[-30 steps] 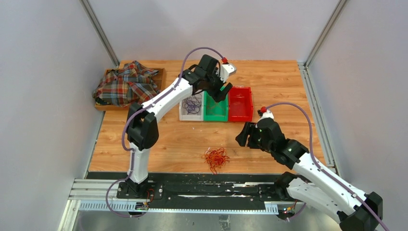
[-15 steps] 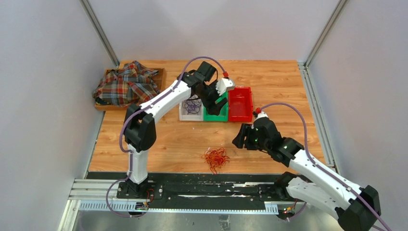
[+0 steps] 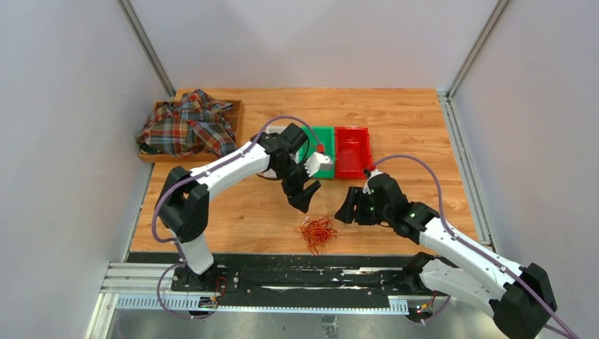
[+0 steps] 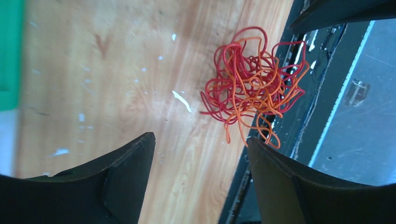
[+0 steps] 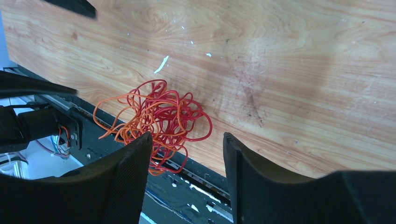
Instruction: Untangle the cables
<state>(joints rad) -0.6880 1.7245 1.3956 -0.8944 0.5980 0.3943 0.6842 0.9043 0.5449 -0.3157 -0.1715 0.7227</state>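
Observation:
The cables [image 3: 316,232] are a small clump of thin red and orange wires on the wooden table, at its near edge. Some loops hang over the black rail. My left gripper [image 3: 302,198] is open and empty, just behind and left of the clump. In the left wrist view the clump [image 4: 254,81] lies ahead of the open gripper [image 4: 201,139]. My right gripper [image 3: 347,210] is open and empty, just right of the clump. In the right wrist view the clump [image 5: 154,114] sits by the left fingertip of the gripper [image 5: 187,136]. No purple wire shows in the clump.
A green bin [image 3: 323,138] and a red bin [image 3: 352,152] stand side by side at mid-table, behind the left arm. A plaid cloth [image 3: 185,123] fills a wooden tray at the back left. A black rail [image 3: 311,272] runs along the near edge.
My left arm has swung from above the bins toward the near edge and now sits by the clump. My right gripper has moved left, closer to the clump. The clump has not moved.

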